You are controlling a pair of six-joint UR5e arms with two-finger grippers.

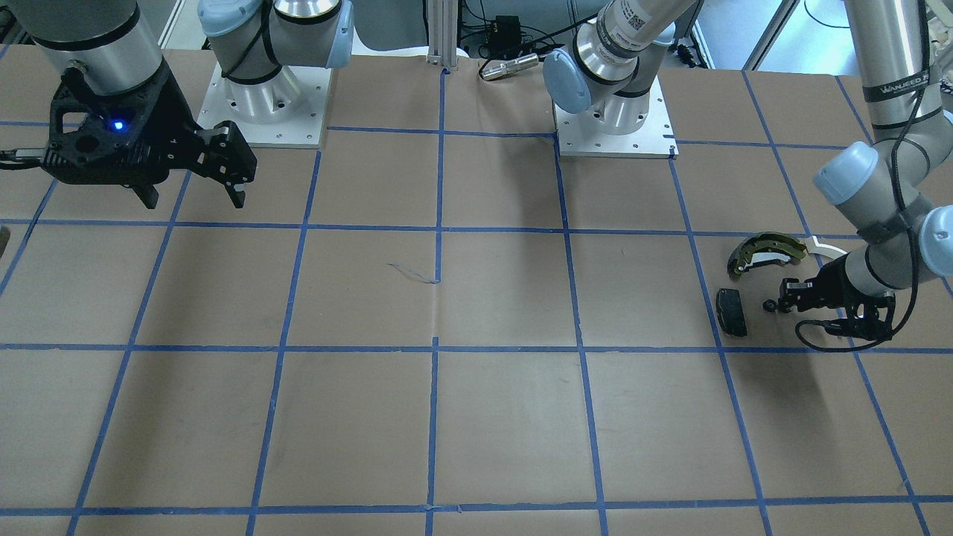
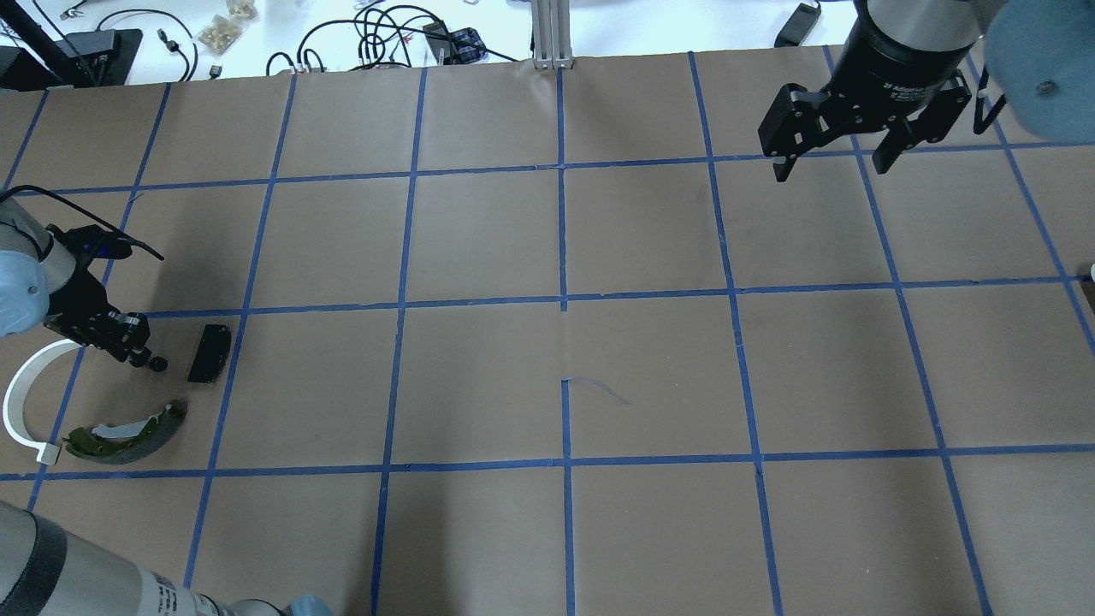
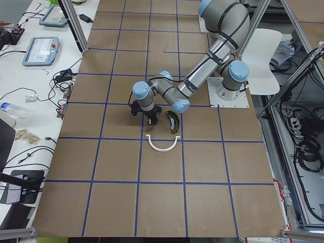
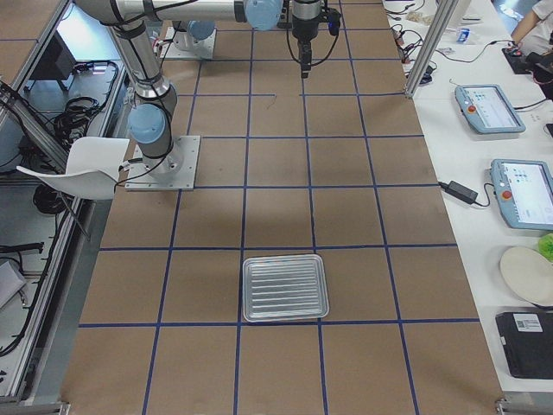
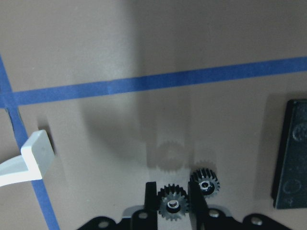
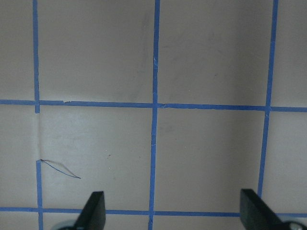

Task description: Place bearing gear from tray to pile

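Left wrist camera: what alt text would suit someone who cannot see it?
The left gripper is opening around a small black gear, a second gear beside it, over brown paper crossed by blue tape. A white strip shows left, a black pad right.

Table [image 2: 650,376] holds pile [image 2: 128,435], tray [image 4: 285,287], well apart.

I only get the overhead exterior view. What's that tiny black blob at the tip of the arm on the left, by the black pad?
Observer: The left wrist camera shows teeth. One black gear sits between the left gripper's opening fingers; a second gear shows just past one fingertip.
Visitor: Is there a container for such parts? I see none.
Observer: The exterior right view shows a ribbed metal tray lying on the table towards the robot's right end, outside your frame.
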